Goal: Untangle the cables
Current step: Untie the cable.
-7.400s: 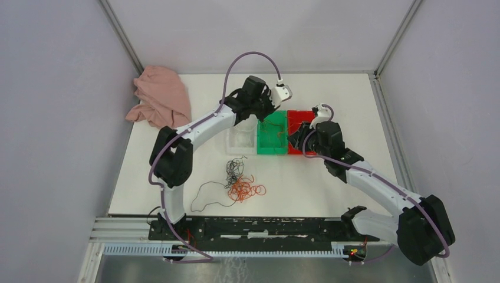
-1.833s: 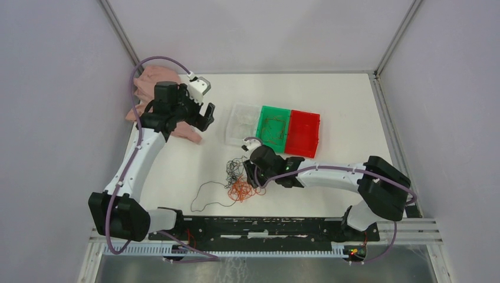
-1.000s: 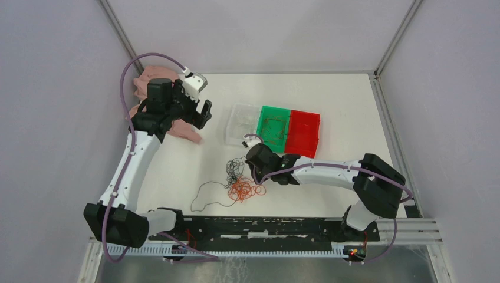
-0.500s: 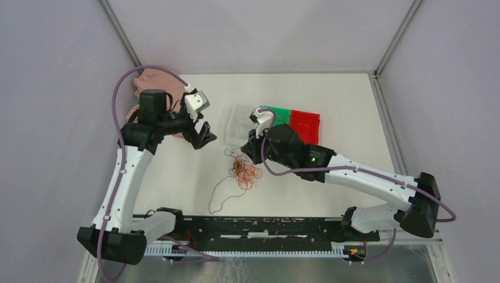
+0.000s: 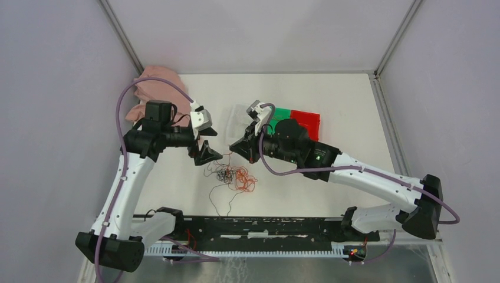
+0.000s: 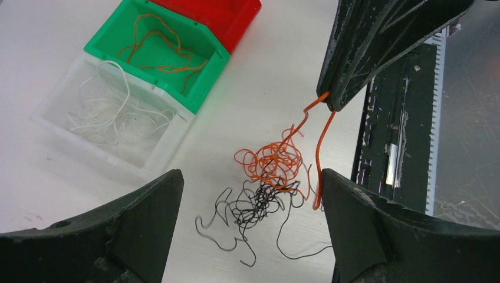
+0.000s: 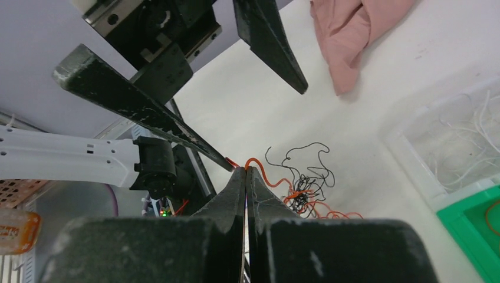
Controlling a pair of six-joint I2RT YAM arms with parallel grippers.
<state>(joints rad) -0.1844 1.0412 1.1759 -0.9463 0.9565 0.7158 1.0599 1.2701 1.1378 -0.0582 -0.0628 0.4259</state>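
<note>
The cables (image 5: 231, 175) are a small tangle of orange and black strands lying on the white table. In the left wrist view the orange loops (image 6: 271, 160) sit above the black ones (image 6: 257, 206). My right gripper (image 5: 233, 148) is shut on an orange strand (image 6: 306, 115) that rises from the tangle to its tips (image 6: 330, 101). The right wrist view shows the same pinch, with my right gripper (image 7: 246, 170) closed on the strand. My left gripper (image 6: 250, 180) hangs open well above the tangle, one finger on each side, touching nothing.
Behind the tangle stand three bins: a clear bin (image 6: 168, 132) with whitish wires, a green bin (image 6: 207, 54) with an orange wire, and a red bin (image 6: 250, 9). A pink cloth (image 5: 156, 88) lies at the back left. The black rail (image 5: 265, 227) runs along the near edge.
My right gripper has closed on an orange strand and pulled the tangle up and to the left. My left arm has swung from the bins to beside my right gripper, jaws open.
</note>
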